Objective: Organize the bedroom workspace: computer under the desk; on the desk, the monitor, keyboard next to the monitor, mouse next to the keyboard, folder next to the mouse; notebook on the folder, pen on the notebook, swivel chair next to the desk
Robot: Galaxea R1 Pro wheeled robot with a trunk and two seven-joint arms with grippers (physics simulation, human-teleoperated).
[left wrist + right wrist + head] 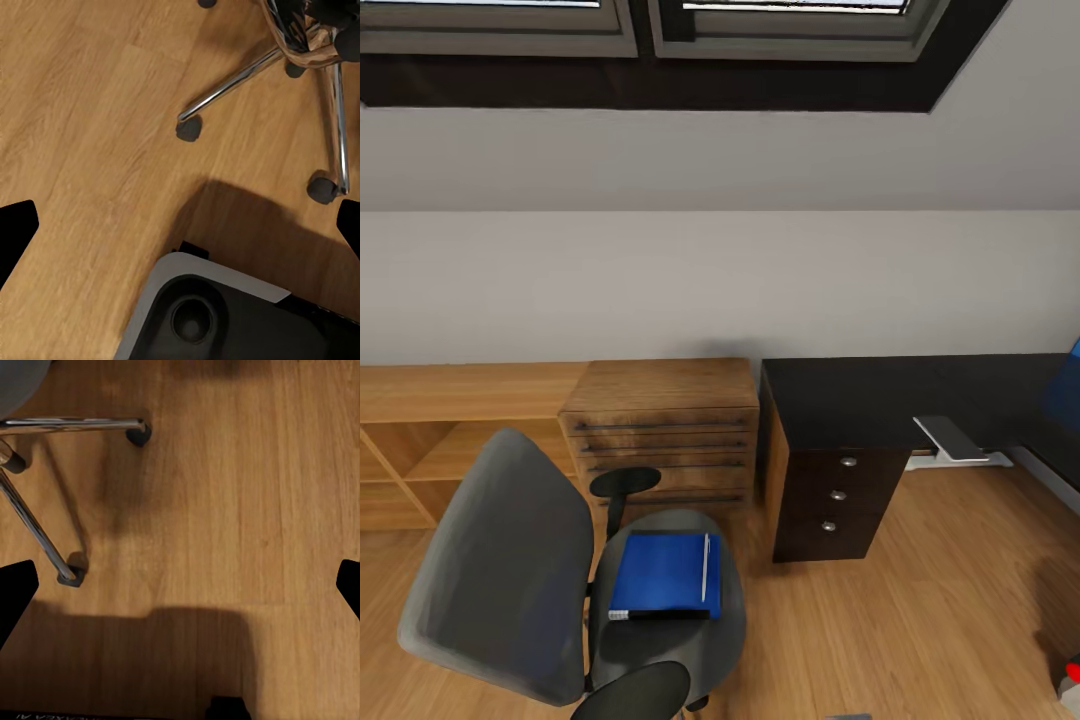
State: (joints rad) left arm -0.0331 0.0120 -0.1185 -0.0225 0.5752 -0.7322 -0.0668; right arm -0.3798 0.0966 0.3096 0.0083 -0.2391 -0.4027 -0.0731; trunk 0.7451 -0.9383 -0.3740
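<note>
The swivel chair (510,570) stands at the lower left of the head view, its grey back on the left. On its seat lies the blue folder (665,575), and the pale pen (706,565) rests along the folder's right side. The black desk (880,400) with its three-drawer unit (835,495) stands against the wall to the right of the chair. My left gripper (180,232) is open over bare floor near the chair's chrome base (330,112). My right gripper (180,592) is open too, above the floor beside the chair's legs (37,532).
A light wooden chest of drawers (660,430) sits between the desk and a low wooden shelf (440,440). A grey flat panel on a white bracket (955,440) juts out under the desk top. A blue surface (1068,385) shows at the right edge. My grey base (225,315) is below the left gripper.
</note>
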